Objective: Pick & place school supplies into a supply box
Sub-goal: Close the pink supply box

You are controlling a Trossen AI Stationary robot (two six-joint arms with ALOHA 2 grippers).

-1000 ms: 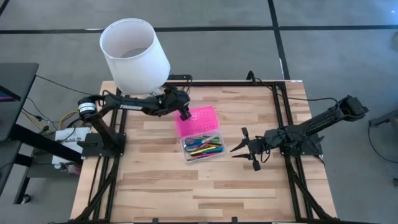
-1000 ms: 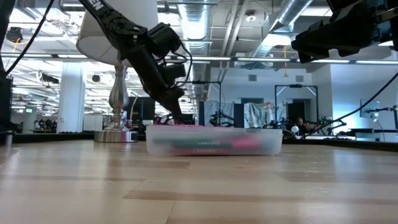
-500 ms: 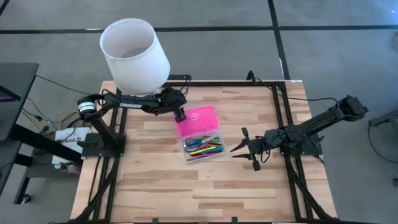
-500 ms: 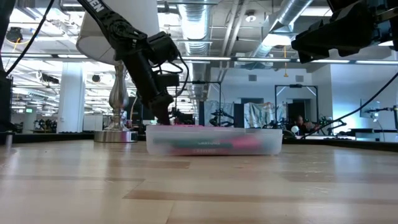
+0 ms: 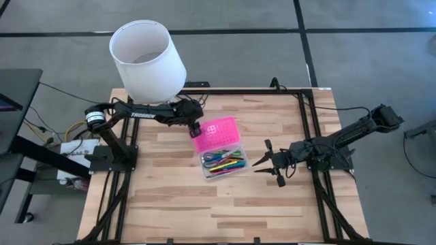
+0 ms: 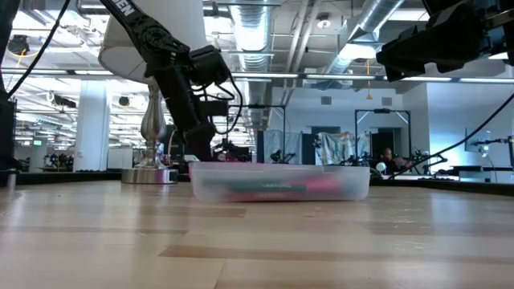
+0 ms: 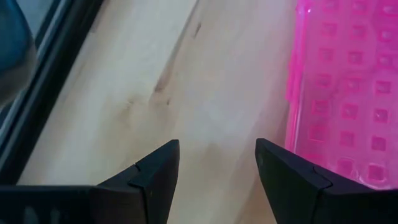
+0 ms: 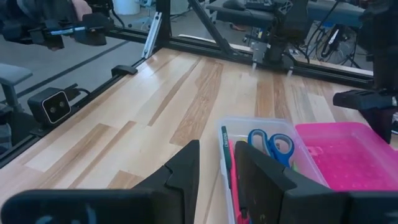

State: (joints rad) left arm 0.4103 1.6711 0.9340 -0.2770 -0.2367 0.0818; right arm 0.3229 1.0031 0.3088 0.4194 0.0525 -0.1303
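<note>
The supply box lies open at mid-table. Its pink lid [image 5: 218, 131] is laid flat toward the far edge. The clear base [image 5: 222, 162] holds the school supplies: coloured pens and blue-handled scissors [image 8: 273, 143]. My left gripper [image 5: 195, 128] points steeply down, open, over bare wood just left of the lid [image 7: 348, 93], with nothing between its fingers [image 7: 217, 168]. My right gripper [image 5: 266, 162] hovers open to the right of the base and looks along it [image 8: 214, 174]. In the low view the base [image 6: 277, 183] stands on the table and my left gripper [image 6: 201, 152] stands behind its left end.
A white lampshade [image 5: 146, 58] on a metal lamp foot [image 6: 152, 172] stands at the table's far left corner, behind my left arm. Black frame rails [image 5: 310, 129] run along the table's sides. Bare wood [image 5: 218, 211] stretches toward the near edge.
My left gripper has gone toward the table's left edge, off the pink lid's left side and onto the bare wood beside it. It has sunk a little and tipped to point more steeply down. It has stayed open.
</note>
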